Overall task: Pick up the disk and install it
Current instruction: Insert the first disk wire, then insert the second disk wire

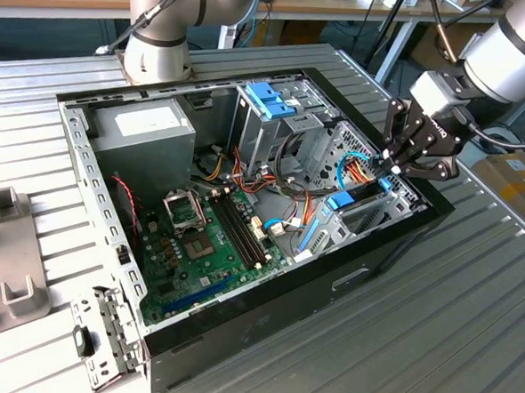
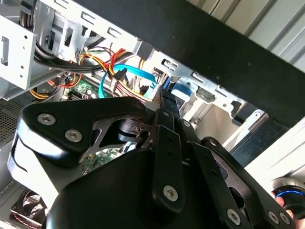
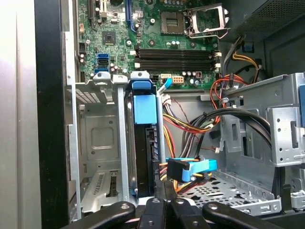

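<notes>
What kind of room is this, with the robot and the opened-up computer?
Probably a robotics lab or workshop: an open computer case lies on a ribbed metal table, a robot arm reaches over it, and cluttered workbenches stand behind.

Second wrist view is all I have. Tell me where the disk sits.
Observer: In the first wrist view the disk stands on edge in the drive cage, blue frame around it.
Operator: Describe the slot beside it.
Observer: That slot shows bare metal walls.
Operator: Place the gripper for me.
Observer: In the exterior view the gripper is over the cage, at the end of the case on the exterior view's right. I cannot tell if it touches the disk.
</notes>
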`<state>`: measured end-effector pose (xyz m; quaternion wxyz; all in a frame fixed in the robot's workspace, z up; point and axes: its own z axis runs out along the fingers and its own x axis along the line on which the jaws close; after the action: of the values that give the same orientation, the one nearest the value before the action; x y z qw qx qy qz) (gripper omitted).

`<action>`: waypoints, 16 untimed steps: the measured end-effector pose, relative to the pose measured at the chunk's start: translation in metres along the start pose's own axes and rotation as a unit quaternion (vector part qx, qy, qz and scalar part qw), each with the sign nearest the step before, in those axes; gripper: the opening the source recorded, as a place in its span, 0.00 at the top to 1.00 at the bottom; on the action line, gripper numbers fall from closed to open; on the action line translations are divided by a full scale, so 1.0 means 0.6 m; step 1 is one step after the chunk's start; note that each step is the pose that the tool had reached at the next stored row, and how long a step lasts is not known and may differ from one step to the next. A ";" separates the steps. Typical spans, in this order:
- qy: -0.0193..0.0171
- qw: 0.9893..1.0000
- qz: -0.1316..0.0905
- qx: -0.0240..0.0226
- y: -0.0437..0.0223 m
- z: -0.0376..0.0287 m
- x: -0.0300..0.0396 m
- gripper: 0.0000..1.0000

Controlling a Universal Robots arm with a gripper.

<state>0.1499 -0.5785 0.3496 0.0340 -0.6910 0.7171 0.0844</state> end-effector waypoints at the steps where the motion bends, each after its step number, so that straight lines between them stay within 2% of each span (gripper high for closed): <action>1: 0.000 1.000 0.000 0.000 -0.001 0.000 0.000 0.90; 5: 0.001 1.000 0.000 0.000 -0.004 -0.004 -0.001 0.90; 10: 0.002 1.000 0.000 -0.002 -0.016 -0.007 -0.002 0.90; 16: 0.002 1.000 0.000 -0.002 -0.016 -0.007 -0.002 0.90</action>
<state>0.1599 -0.5785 0.3532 0.0315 -0.6909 0.7173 0.0844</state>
